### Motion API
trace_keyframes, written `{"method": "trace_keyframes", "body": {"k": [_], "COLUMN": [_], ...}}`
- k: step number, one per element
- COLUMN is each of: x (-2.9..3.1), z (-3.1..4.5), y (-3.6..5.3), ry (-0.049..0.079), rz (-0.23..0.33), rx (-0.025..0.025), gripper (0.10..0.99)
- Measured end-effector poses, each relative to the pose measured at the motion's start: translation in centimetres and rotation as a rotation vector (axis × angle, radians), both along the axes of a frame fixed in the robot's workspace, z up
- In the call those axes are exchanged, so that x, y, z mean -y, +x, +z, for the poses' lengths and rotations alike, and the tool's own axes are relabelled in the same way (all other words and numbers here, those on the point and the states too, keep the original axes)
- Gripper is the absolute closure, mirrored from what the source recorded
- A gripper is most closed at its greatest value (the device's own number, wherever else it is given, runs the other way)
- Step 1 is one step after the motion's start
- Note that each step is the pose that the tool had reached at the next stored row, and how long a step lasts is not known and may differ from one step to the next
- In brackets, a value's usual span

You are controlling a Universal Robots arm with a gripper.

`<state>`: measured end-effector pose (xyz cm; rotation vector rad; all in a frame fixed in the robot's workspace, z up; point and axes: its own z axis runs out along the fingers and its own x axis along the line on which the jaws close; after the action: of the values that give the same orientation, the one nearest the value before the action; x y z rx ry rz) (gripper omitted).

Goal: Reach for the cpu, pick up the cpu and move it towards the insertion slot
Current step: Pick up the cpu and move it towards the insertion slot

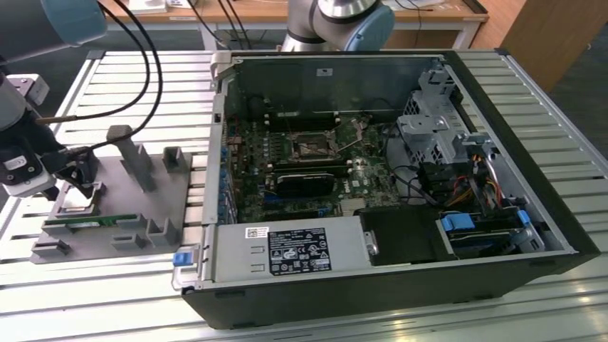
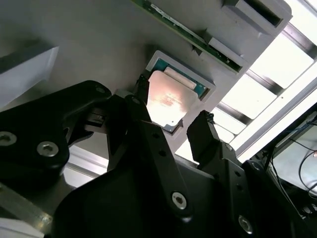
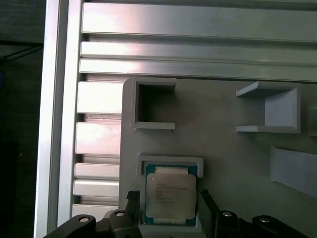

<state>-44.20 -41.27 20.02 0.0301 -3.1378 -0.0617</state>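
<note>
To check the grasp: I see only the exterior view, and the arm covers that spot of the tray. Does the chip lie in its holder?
Observer: Yes. In the first wrist view the chip lies flat in its grey holder, metal side up.
Operator: And the claw?
Observer: In the second wrist view the claw is open, one finger on each side of the chip.

Silvery cpu [image 3: 169, 198] lies flat, far from insertion slot [image 1: 311, 148].
</note>
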Motion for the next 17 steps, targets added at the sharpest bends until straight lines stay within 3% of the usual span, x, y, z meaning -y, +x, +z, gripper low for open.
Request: {"method": "trace_keyframes", "body": {"k": [4, 7, 11, 17], "x": [0.01, 0.00, 0.00, 0.01], "z": [-0.45, -0.88, -1.27, -1.42], "y": [0.01, 0.00, 0.00, 0.01], "ry": [0.000, 0.001, 0.016, 0.011], "rz": [0.000, 0.000, 0.000, 0.000], "rx": [0.0059, 0.0060, 0.0060, 0.0058], "gripper": [0.486, 0.365, 0.365, 0.376]}}
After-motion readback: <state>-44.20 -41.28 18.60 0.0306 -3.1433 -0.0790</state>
